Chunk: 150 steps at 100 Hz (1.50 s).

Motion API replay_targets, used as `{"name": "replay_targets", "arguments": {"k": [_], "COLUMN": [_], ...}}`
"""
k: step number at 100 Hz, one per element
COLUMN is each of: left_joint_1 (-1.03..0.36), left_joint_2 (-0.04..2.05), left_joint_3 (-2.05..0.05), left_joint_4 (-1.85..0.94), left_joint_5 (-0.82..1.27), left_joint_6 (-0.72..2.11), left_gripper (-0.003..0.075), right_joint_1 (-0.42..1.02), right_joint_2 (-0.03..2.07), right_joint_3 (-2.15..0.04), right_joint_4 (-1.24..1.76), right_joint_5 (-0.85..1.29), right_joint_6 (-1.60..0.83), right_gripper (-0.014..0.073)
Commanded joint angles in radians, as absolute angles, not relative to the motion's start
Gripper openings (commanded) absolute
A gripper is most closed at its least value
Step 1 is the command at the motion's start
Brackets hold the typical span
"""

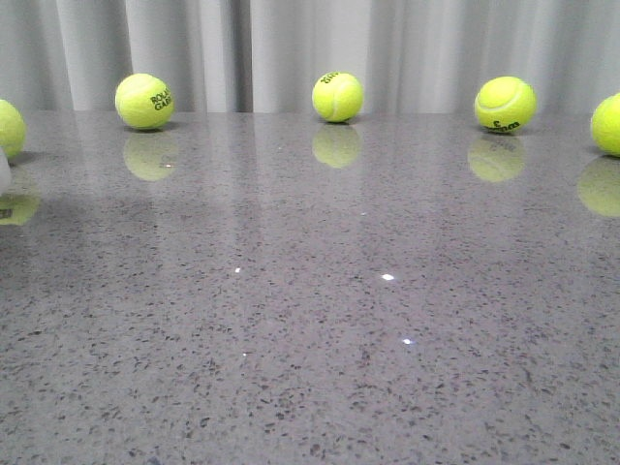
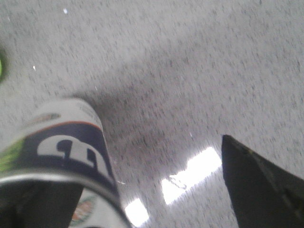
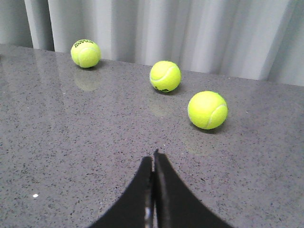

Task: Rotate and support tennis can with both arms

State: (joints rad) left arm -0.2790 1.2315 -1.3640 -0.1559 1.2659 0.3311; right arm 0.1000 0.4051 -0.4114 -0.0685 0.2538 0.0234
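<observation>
The tennis can (image 2: 71,142) shows in the left wrist view, with a white and navy label, a white "W" logo, an orange stripe and a silver rim. It lies close against the left side of my left gripper (image 2: 137,166). Both of that gripper's fingers show, the left one by the can, the right one black and far from the can, with bare table between them. The jaws stand wide open. My right gripper (image 3: 153,156) is shut and empty, low over the table. Neither gripper shows in the front view. A white sliver (image 1: 3,172) sits at the front view's left edge; I cannot tell what it is.
Several yellow-green tennis balls lie along the back of the grey speckled table (image 1: 310,320): far left (image 1: 8,128), left (image 1: 144,101), middle (image 1: 337,96), right (image 1: 505,104), far right (image 1: 608,124). Three balls (image 3: 207,109) lie ahead of my right gripper. Grey curtains hang behind.
</observation>
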Motion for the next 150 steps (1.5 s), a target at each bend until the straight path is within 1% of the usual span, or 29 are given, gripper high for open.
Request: {"name": "replay_targets", "arguments": {"k": [1,17,47,104,136,150], "left_joint_1": [-0.281,-0.281,-0.281,-0.281,-0.281,-0.281], "left_joint_2": [1.282,1.359,1.363,1.269,1.228,1.188], "left_joint_3": [-1.467,-1.546,-1.554,-1.561,-1.624,-1.625], "left_joint_4": [-0.182,-0.169,-0.143,-0.082,-0.031,0.015], "left_joint_5": [1.274,1.274,1.274,1.274,1.269,1.229], "left_joint_6": [0.331,0.331,0.331,0.331,0.330,0.250], "left_gripper": [0.0564,0.0564,0.0564,0.0564,0.0564,0.0564], "right_joint_1": [0.092,0.092,0.092,0.092,0.092,0.092], "right_joint_2": [0.408,0.408,0.408,0.408,0.408,0.408], "right_joint_3": [-0.437,-0.437,-0.437,-0.437,-0.437,-0.437], "right_joint_4": [-0.078,-0.078,-0.078,-0.078,-0.078,-0.078], "right_joint_5": [0.168,0.168,0.168,0.168,0.168,0.168], "right_joint_6": [0.023,0.023,0.023,0.023,0.023,0.023], "right_gripper": [-0.0067,-0.0067,-0.0067,-0.0067,-0.0067,-0.0067]}}
